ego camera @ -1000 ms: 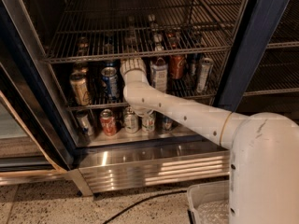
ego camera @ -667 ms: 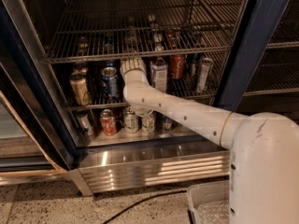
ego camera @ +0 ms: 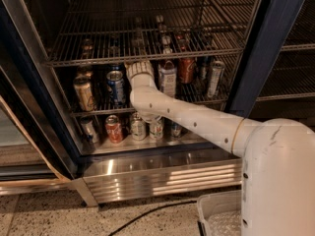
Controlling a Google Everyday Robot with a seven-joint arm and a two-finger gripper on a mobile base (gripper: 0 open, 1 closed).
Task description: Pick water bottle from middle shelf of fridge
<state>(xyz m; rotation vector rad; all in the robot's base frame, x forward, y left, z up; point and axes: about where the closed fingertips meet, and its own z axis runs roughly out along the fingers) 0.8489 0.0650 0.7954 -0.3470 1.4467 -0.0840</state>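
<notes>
Nearest to the camera, the white arm (ego camera: 197, 119) goes from the robot body at the lower right up over the ribbed steel base of the fridge (ego camera: 162, 176) and over the cans on the fridge floor. It ends at the middle shelf (ego camera: 93, 112).

The end effector (ego camera: 139, 68) stands deep in this shelf, just under the front rail of the upper rack (ego camera: 98, 60). It is between a blue can (ego camera: 115, 85) on its left and a labelled bottle (ego camera: 167, 77) on its right. The wrist covers it from here, so I cannot tell how far it is open or if it has hold of anything.

The water bottle I cannot see. I judge that it stands on the middle shelf, hidden behind the end effector.

Such a bottle should be light, or moderately heavy if it is full. Its thin plastic walls give way under pressure, and the skin is smooth and perhaps damp from the cold. The best hold is around the body below the shoulder, with moderate force, not at the cap.

The room is narrow. There is a neighbour close on each side, little height under the upper rack, and the front rail to pass over. The free way is straight outward. The dark blue door frame (ego camera: 266, 48) is well apart on the right.
</notes>
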